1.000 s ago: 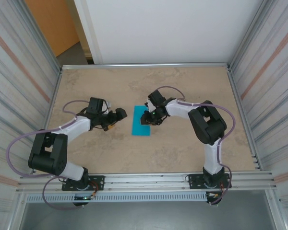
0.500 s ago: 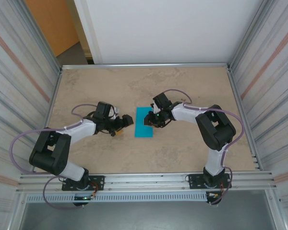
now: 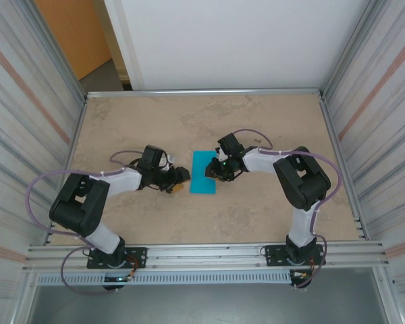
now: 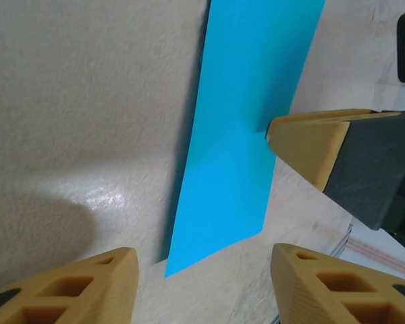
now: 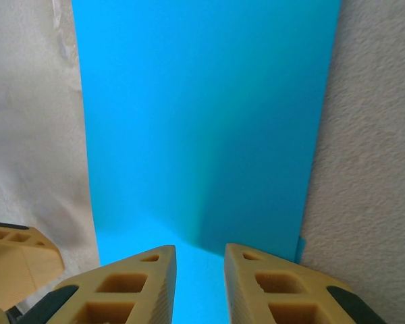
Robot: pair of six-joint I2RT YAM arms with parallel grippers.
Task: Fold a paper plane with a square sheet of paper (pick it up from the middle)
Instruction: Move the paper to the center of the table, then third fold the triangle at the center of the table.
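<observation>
The square sheet of paper [image 3: 204, 173] is teal-blue and lies flat on the table as a narrow rectangle, with a second layer peeking out at one edge [image 5: 300, 247]. A paper plane is out of view. My left gripper [image 3: 180, 177] stands open just left of the sheet, its near corner [image 4: 246, 128] lying ahead between the fingers [image 4: 88, 290]. My right gripper [image 3: 216, 170] hovers low over the sheet's right edge [image 5: 209, 115], its jaws narrowly apart with paper showing in the gap. One right fingertip [image 4: 309, 143] touches the sheet's edge.
The beige table [image 3: 270, 121] is boxed in by corrugated metal walls on the left [image 3: 27, 121] and right [image 3: 378, 121], a white panel at the back [image 3: 229, 40] and an aluminium rail [image 3: 202, 254] at the near edge. Both arms reach inward towards the middle.
My left gripper has slid right up to the sheet's left edge and its jaws have narrowed. The right gripper has moved slightly sideways with the sheet, which has shifted a little.
</observation>
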